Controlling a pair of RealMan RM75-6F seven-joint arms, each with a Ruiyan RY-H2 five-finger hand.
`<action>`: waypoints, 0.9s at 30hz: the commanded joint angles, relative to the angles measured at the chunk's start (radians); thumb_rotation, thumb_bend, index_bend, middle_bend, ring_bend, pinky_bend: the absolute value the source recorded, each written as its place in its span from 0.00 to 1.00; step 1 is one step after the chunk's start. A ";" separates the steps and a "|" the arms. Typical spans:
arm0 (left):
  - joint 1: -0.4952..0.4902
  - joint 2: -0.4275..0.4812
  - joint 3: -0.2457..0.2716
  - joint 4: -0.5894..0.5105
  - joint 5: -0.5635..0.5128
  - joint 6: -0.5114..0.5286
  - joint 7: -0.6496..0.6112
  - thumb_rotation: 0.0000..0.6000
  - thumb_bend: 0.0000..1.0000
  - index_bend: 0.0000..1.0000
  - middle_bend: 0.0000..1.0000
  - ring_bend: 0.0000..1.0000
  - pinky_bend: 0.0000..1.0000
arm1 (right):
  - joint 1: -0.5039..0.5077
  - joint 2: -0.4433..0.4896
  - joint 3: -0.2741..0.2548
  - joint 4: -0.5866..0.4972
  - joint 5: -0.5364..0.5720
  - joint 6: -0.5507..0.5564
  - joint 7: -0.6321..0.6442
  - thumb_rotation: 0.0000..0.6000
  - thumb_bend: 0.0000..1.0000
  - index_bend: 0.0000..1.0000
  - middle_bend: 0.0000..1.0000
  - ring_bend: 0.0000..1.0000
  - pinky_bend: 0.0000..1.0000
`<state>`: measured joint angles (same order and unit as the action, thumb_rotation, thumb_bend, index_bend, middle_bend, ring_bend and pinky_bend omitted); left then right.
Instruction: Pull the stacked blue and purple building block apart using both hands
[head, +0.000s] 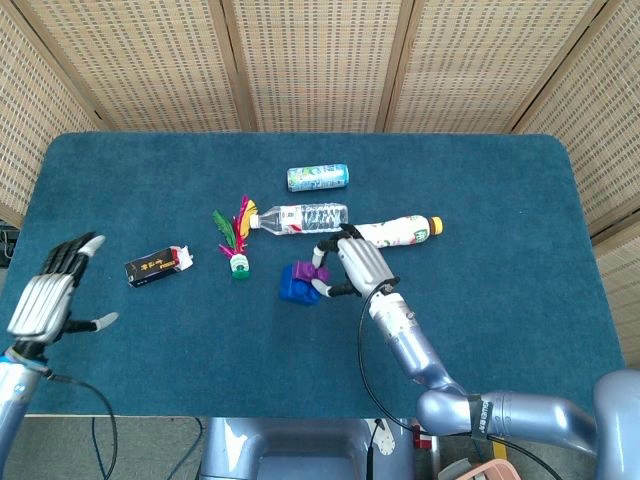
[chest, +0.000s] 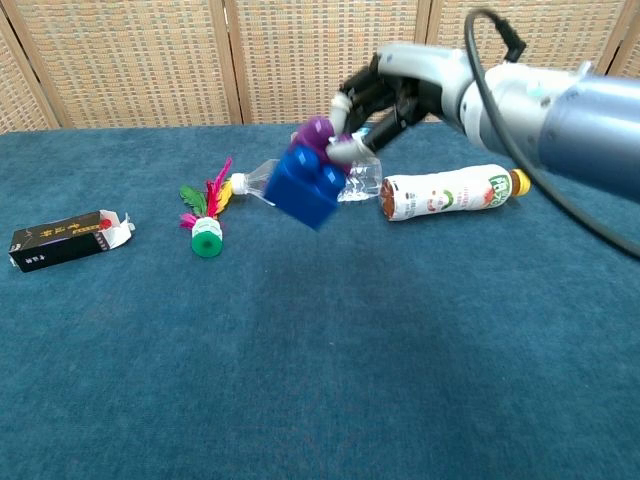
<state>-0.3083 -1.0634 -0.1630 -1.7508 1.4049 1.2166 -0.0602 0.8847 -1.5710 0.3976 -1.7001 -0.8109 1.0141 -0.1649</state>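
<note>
My right hand (chest: 385, 95) pinches the purple block (chest: 318, 134) and holds the stack tilted above the table (head: 500, 230), the blue block (chest: 305, 187) hanging lower-left toward my left hand (head: 50, 295), which hovers spread and empty, well apart at the table's edge. Only the head view shows that hand; the chest view shows the tilt, seemingly studs-up.

The purple block (chest: 315, 133) is seated on the larger blue block (chest: 305, 187); the joined pair is tilted and held clear of the worktop (chest: 300, 380) by the right hand (chest: 385, 95).
</note>
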 joint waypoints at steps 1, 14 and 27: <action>-0.124 -0.034 -0.053 0.045 0.047 -0.111 -0.074 1.00 0.00 0.00 0.00 0.00 0.04 | -0.007 -0.030 0.091 0.035 0.024 -0.048 0.141 1.00 0.39 0.61 0.67 0.27 0.08; -0.415 -0.113 -0.136 -0.019 -0.207 -0.475 -0.068 1.00 0.00 0.00 0.00 0.00 0.03 | 0.028 -0.090 0.115 0.072 0.065 -0.033 0.174 1.00 0.39 0.62 0.67 0.27 0.08; -0.539 -0.062 -0.139 -0.091 -0.491 -0.526 0.081 1.00 0.00 0.11 0.11 0.00 0.01 | 0.036 -0.091 0.105 0.067 0.074 -0.028 0.160 1.00 0.39 0.62 0.67 0.27 0.08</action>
<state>-0.8218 -1.1409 -0.3092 -1.8221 0.9620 0.7041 -0.0097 0.9208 -1.6618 0.5025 -1.6329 -0.7364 0.9864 -0.0048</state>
